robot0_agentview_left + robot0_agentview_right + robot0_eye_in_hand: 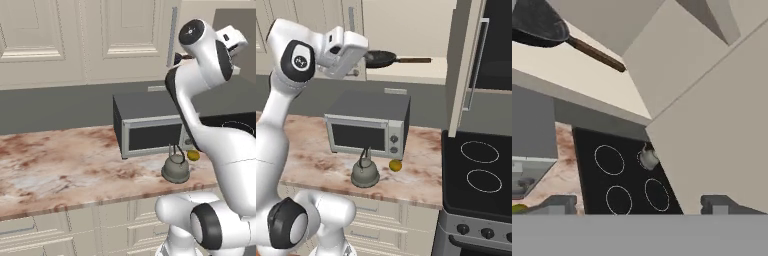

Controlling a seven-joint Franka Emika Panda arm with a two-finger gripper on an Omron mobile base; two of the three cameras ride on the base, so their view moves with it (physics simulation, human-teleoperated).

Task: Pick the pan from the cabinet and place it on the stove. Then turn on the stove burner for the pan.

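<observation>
you've got the shallow round black frying pan with the straight brownish handle (381, 58) sitting on the beige shelf of the tall cream wall cupboard (421, 70), above the grey box-shaped microwave (367, 124) and a little to its stove side, its handle pointing toward the open cupboard door. your two-finger gripper (639, 204) is raised to shelf height just beside the pan; in the hand view its dark tips stand far apart with nothing between them, so it is wide open and empty, and the pan lies off to the upper left of that view rather than between the tips. the flat glossy black glass cooktop with thin white rings (481, 170) waits below the open door, beside the microwave. my worry is this: the hand is not lined up with the pan, so closing now would likely grab air, and a sideways reach could nudge the pan deeper onto the shelf or tip it off the edge onto the microwave. the open door could also catch the pan's long handle on the way down. no brand, label or writing is readable anywhere.
</observation>
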